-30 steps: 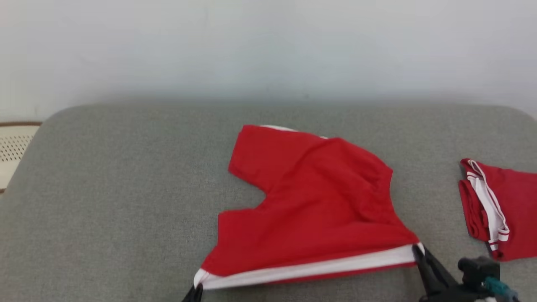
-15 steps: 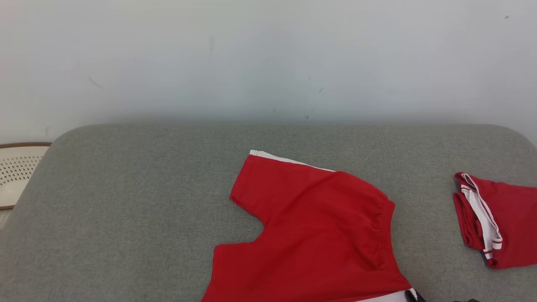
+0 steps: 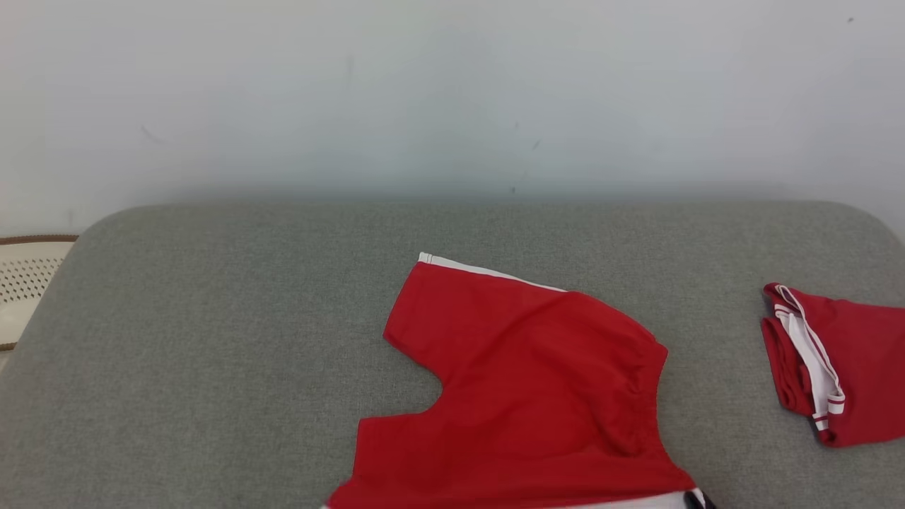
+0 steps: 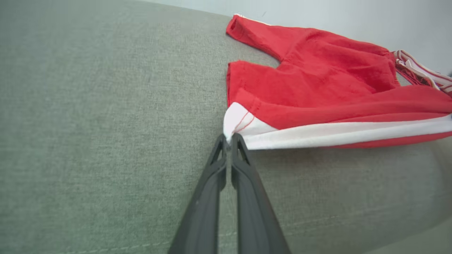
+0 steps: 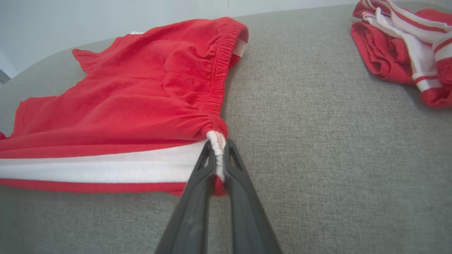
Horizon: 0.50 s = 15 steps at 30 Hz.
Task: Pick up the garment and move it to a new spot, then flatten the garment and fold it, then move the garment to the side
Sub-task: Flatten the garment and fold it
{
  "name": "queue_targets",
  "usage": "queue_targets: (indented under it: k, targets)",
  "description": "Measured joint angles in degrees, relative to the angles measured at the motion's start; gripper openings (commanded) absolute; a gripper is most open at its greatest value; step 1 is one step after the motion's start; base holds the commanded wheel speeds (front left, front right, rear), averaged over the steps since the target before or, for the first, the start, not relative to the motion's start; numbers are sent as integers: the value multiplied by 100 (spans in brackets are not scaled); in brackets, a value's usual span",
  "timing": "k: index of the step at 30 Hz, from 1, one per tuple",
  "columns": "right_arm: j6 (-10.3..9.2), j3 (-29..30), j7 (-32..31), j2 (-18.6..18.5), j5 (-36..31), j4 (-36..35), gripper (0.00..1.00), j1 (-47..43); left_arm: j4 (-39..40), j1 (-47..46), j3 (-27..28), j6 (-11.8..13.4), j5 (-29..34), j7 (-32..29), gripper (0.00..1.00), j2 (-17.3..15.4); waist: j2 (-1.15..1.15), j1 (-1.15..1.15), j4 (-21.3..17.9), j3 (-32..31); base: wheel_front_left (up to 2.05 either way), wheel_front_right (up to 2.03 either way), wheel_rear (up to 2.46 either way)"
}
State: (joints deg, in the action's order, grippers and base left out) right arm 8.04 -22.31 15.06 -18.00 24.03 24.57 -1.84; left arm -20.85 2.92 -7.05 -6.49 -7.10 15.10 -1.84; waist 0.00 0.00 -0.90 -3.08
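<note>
Two corners of the red garment [image 3: 537, 382] are pinched: your left gripper [image 4: 229, 138] and right gripper [image 5: 218, 150] are each closed on its white band. Beyond the fingertips it lies spread on the grey cushion [image 3: 212, 353], so flattening seems nearly done; folding and moving aside are left. What the pale basket [image 3: 21, 283] holds, you cannot tell.

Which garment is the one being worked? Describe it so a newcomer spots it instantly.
On the grey padded surface, look at the middle, toward the near edge: red shorts spread out with a white stripe along their near side. Unlike the folded red garment off to the right, these lie open, and the left gripper and right gripper each pinch one end of that stripe.
</note>
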Motion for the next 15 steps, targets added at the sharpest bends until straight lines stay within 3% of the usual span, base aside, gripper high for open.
queue_targets:
  k: [7,15]
  targets:
    - [-2,96,1,-2,70,-224,0,456,486,-828,142,-45,121,-3,0,-18,0,1,-8,215,0,0,0]
    - [-4,302,3,-1,68,-183,0,1432,301,-2368,145,-91,314,-16,0,-18,0,1,-44,685,0,0,0]
